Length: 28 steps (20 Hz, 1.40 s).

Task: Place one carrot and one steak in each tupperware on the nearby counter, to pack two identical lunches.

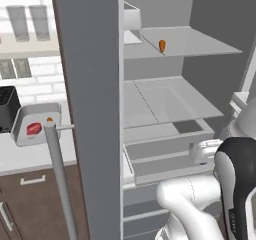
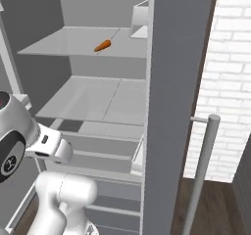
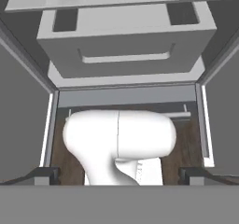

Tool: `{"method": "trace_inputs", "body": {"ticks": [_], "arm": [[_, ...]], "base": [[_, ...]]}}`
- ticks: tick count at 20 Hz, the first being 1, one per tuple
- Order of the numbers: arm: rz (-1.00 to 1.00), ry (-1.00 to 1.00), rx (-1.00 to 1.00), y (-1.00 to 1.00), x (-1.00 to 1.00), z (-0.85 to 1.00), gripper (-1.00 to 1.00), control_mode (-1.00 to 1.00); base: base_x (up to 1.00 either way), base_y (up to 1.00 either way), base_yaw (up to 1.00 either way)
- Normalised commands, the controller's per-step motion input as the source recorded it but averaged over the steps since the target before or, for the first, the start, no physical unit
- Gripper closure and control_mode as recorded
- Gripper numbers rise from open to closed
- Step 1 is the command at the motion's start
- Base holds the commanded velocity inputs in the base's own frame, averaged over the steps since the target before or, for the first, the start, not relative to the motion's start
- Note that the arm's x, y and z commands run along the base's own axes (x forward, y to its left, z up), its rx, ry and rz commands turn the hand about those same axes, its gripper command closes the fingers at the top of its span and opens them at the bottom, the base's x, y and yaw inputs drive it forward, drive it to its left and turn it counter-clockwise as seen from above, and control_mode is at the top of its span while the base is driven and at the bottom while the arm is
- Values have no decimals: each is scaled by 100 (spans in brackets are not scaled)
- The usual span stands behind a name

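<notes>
Fridge open, one lunch tray part-filled, gripper empty.

One small orange tapered carrot (image 1: 162, 45) lies alone on the upper fridge shelf (image 1: 200, 44); the shelves and drawer below it look bare. Left of the open fridge door (image 1: 90, 109), on the pale countertop (image 1: 30, 156), one shallow light-grey rectangular tupperware (image 1: 36, 124) holds one red-pink steak (image 1: 34, 129) and what looks like a second carrot (image 1: 49, 119) at its far edge. So one lunch appears packed; a second tray and second steak remain uncounted. Two-finger gripper (image 3: 119, 174) points down at the fridge's lower drawer, jaws spread wide, nothing between them.
</notes>
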Motion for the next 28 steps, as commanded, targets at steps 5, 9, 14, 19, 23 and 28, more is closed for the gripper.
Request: {"method": "trace_inputs", "body": {"ticks": [5,9,14,19,23,28], "arm": [[0,-2,0,-2,0,0,-100,-100],[1,-27,0,-1,0,26,-100,-100],[1,-40,0,0,0,49,-100,-100],[0,-20,0,0,1,65,-100,-100],[0,-10,0,2,18,70,-100,-100],[-2,0,5,0,12,54,-100,-100]], "base": [[35,0,0],[0,0,0],[0,0,0],[0,0,0],[0,0,0],[0,0,0]]}}
